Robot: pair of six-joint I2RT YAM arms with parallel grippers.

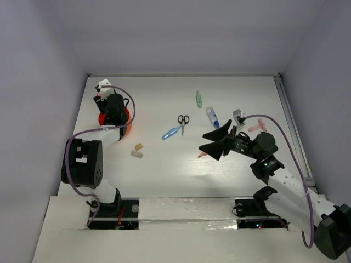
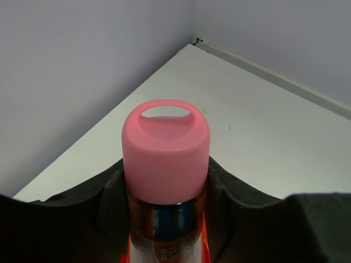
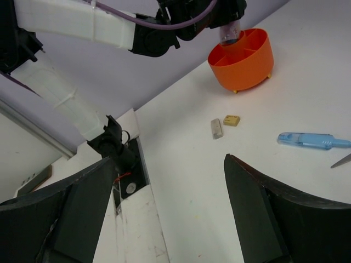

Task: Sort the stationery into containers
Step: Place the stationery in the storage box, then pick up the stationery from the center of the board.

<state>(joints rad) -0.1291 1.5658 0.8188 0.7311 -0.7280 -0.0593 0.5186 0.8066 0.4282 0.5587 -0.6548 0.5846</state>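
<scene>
My left gripper (image 1: 115,111) is shut on a pink-capped tube (image 2: 164,148) and holds it upright over the round orange-red cup (image 1: 127,121). The right wrist view shows the tube's lower end (image 3: 230,34) at the divided cup's (image 3: 241,57) rim. My right gripper (image 1: 216,141) is open and empty above the table's middle. On the table lie a green marker (image 1: 198,99), black-handled scissors (image 1: 182,121), a blue-white marker (image 1: 212,116), a light blue marker (image 1: 171,132), and an orange marker (image 1: 202,155) partly under the right fingers. A beige-grey piece (image 1: 136,154) lies near the cup.
A small yellow block (image 1: 139,146) lies beside the beige-grey piece. A pink item (image 1: 256,127) lies behind the right wrist. Walls close the table at the back and both sides. The arm bases stand on a white strip (image 1: 181,211) at the near edge.
</scene>
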